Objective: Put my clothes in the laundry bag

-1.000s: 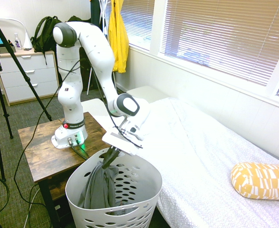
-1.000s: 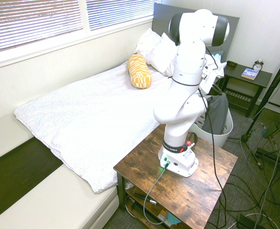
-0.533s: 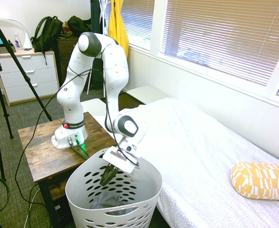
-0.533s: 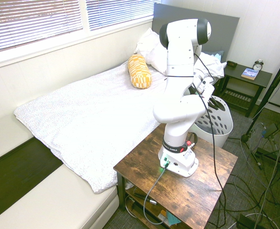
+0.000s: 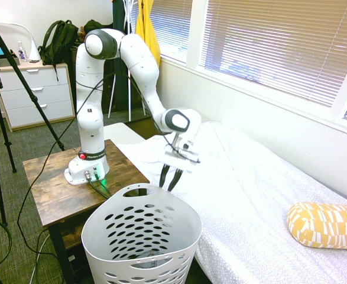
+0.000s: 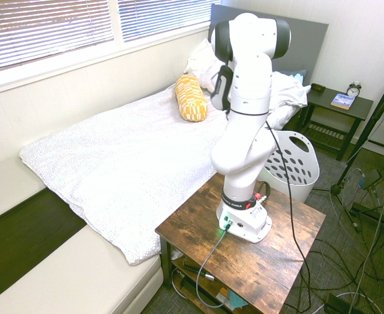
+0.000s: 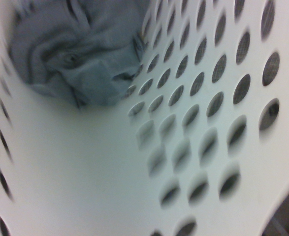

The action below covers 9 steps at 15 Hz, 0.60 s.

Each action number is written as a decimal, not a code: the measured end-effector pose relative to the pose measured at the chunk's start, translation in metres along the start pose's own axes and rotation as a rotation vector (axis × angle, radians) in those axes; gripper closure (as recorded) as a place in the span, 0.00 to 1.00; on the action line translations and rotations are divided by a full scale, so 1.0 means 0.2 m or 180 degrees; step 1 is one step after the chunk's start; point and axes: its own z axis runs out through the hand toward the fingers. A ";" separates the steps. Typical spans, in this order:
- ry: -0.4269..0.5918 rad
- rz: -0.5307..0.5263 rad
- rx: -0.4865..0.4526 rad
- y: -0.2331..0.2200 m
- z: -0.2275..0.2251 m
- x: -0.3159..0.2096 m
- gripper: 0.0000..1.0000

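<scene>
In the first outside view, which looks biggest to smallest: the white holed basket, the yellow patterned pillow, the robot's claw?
1. White plastic holed laundry basket, though it is nearest the camera.
2. Yellow patterned pillow.
3. Claw.

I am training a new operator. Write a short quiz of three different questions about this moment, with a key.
1. True or false: the gripper holds the grey garment.
2. Where does the garment lie? A) on the bed B) inside the white laundry basket C) on the wooden table
3. Fill in: the gripper hangs above the basket's ____.

Key: 1 false, its fingers are apart and empty; 2 B; 3 rim.
</scene>
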 end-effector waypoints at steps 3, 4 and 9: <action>0.0105 0.0334 0.0526 -0.36 -0.55 -0.20 0.00; 0.0050 0.0422 0.0721 -0.50 -0.67 -0.29 0.00; 0.0235 0.0369 0.1271 -1.03 -1.08 -0.73 0.00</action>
